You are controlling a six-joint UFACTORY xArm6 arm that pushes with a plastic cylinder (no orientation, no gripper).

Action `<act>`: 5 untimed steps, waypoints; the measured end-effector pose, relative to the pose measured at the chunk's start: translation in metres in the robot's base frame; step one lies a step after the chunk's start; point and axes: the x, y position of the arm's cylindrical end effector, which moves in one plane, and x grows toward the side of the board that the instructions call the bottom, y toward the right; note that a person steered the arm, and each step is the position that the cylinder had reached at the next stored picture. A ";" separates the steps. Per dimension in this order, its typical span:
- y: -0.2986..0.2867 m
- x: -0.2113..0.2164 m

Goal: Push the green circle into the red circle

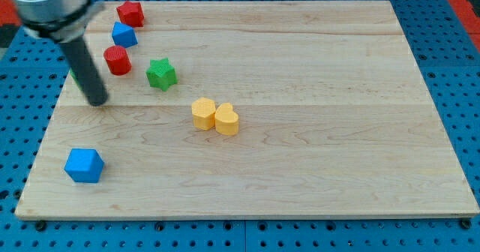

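Wooden tabletop (337,94), one camera view.

- Nearest the camera: blue cube (82,166), toward the view's bottom from my tip (97,100) and well apart from it.
- Two yellow blocks, well to the view's right of the tip and slightly nearer. They touched each other: left one (203,113), right one (227,120).
- The tool (86,68) was a plain dark rod that grasped nothing. Its tip rested on the tabletop near the view's left edge and touched no block.
- Green star-shaped block (160,73) lay to the view's right of the tip and a little farther back, apart from it.
- Red cylinder (117,60) stood just beyond the tip, slightly to its right, beside the rod's shaft. A clear gap separated it from the green block.
- Farther still: blue block (124,34), then red block (130,13), both up and right of the tool.
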 end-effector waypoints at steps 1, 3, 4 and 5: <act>-0.056 -0.005; -0.012 -0.045; 0.010 -0.048; -0.012 -0.076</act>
